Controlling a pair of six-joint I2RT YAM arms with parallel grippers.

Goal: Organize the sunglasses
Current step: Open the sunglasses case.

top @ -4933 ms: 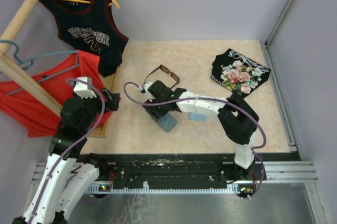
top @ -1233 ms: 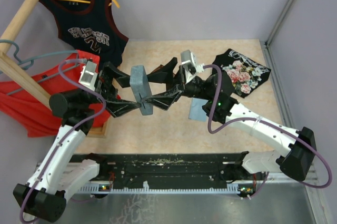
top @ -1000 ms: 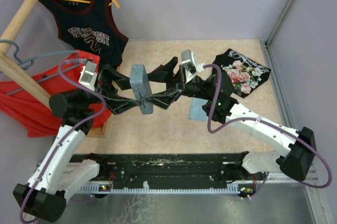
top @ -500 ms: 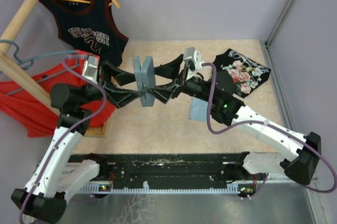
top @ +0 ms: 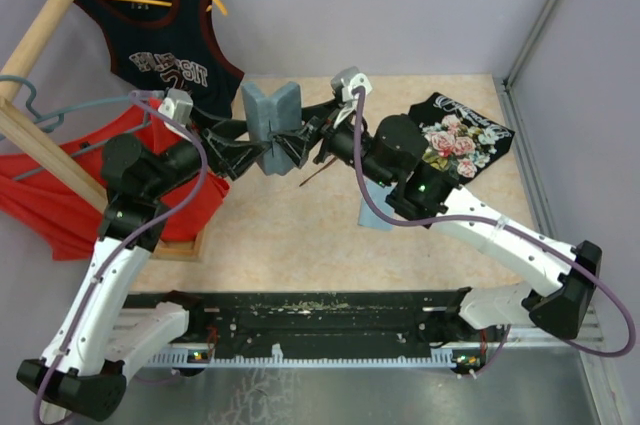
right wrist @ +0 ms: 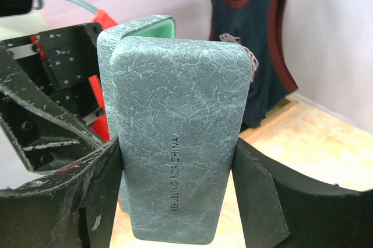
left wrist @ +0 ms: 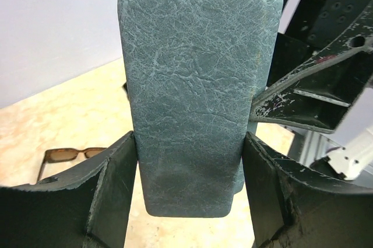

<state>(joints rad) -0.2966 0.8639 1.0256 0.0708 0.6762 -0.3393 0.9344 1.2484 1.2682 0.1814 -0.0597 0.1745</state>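
The grey-blue glasses case (top: pixel 270 113) hangs in the air over the back of the table, its two halves spread in a V. My left gripper (top: pixel 258 152) is shut on one half (left wrist: pixel 192 102), with a finger pressed on each long edge. My right gripper (top: pixel 296 143) is shut on the other half (right wrist: pixel 175 137) in the same way, and the green lining (right wrist: pixel 166 26) shows behind it. The sunglasses (left wrist: pixel 70 154) lie on the table below the case. In the top view only a thin brown temple arm (top: pixel 317 174) shows under the right arm.
A light blue cloth (top: pixel 372 210) lies partly under the right arm. A folded black floral garment (top: pixel 458 135) sits at the back right. A wooden rack (top: pixel 40 35) on the left holds a black jersey (top: pixel 170 55) and a red one (top: pixel 60 195).
Both arms have carried the case up and toward the back. Its two halves, nearly together a second ago, now stand apart in a V.
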